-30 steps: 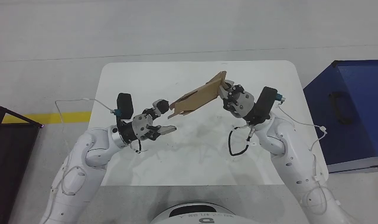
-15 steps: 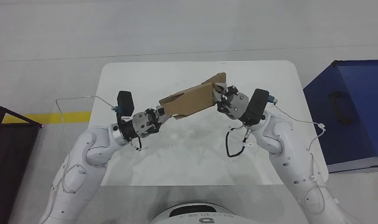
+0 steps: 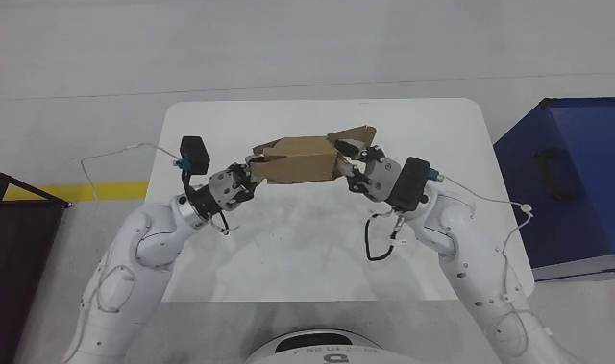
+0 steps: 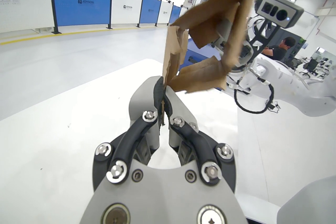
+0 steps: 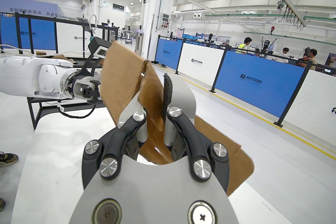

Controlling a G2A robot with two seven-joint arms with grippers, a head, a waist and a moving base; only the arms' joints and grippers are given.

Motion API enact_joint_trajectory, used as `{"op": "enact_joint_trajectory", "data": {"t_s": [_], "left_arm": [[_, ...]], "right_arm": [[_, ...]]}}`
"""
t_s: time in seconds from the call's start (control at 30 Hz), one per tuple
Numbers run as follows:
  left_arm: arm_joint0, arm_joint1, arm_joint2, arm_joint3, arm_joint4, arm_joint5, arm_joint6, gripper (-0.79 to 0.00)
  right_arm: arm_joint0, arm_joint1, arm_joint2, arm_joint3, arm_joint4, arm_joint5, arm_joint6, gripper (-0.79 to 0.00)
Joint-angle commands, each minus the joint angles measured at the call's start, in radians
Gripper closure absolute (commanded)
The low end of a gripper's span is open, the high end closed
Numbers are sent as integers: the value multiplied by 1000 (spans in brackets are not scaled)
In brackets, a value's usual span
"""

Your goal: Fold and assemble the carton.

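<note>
**Item 1, carton** (image 3: 298, 160): brown cardboard, partly opened. It is hanging clear of the white table (image 3: 288, 258), over the table's 12 o'clock half, and stretching between the two arms. Flaps are sticking out several ways, so the order of its panels is hard to make out. Its underside is facing away from the top view.

**Item 2, left gripper** (image 3: 242, 180): it is pinching the carton's 9 o'clock end. In the left wrist view both pads are pressing together on a ragged cardboard edge.

**Item 3, right gripper** (image 3: 351, 167): it is opening at the carton's 3 o'clock end, with cardboard sitting between its fingers. In the right wrist view a flap is covering one fingertip, and the other finger (image 5: 168, 89) is showing beside it.

**Item 4, blue bin** (image 3: 567, 182): it is standing on the floor at the table's 3 o'clock. The picture edge is cutting it off, and its contents are hard to make out.
</note>
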Motion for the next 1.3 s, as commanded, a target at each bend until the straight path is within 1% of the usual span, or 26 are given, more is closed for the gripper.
{"op": "enact_joint_trajectory", "data": {"t_s": [0.0,0.17,0.33,0.47,0.57,0.73,0.87,1.03,1.13,1.27], "left_arm": [[-2,-1,-8,-7,17,3,26,0],[-8,-3,-24,-18,40,5,89,0],[-24,-5,-36,-10,1,8,118,0],[-41,-5,-44,-3,-19,16,110,0],[-51,-6,-52,-10,27,35,117,0],[-55,-9,-51,-12,73,40,153,0],[-56,-9,-51,-15,102,24,166,0],[-50,-8,-55,-17,124,2,178,0],[-45,-8,-59,-17,144,-9,188,0],[-45,-8,-59,-13,150,-12,196,0]], "right_arm": [[-1,0,-1,-4,-5,0,-6,-785],[-5,1,-2,-13,-10,2,-19,-785],[-27,4,21,-21,21,-4,-64,-785],[-54,9,45,-32,82,-77,-124,-785],[-63,13,50,-46,90,-144,-132,-785],[-37,14,19,-38,87,-204,-94,-785],[12,8,-23,-7,92,-212,-59,-785],[59,3,-46,22,105,-208,-29,-785],[74,2,-54,30,114,-212,-13,-776],[92,-1,-76,37,132,-232,11,-742]]}}
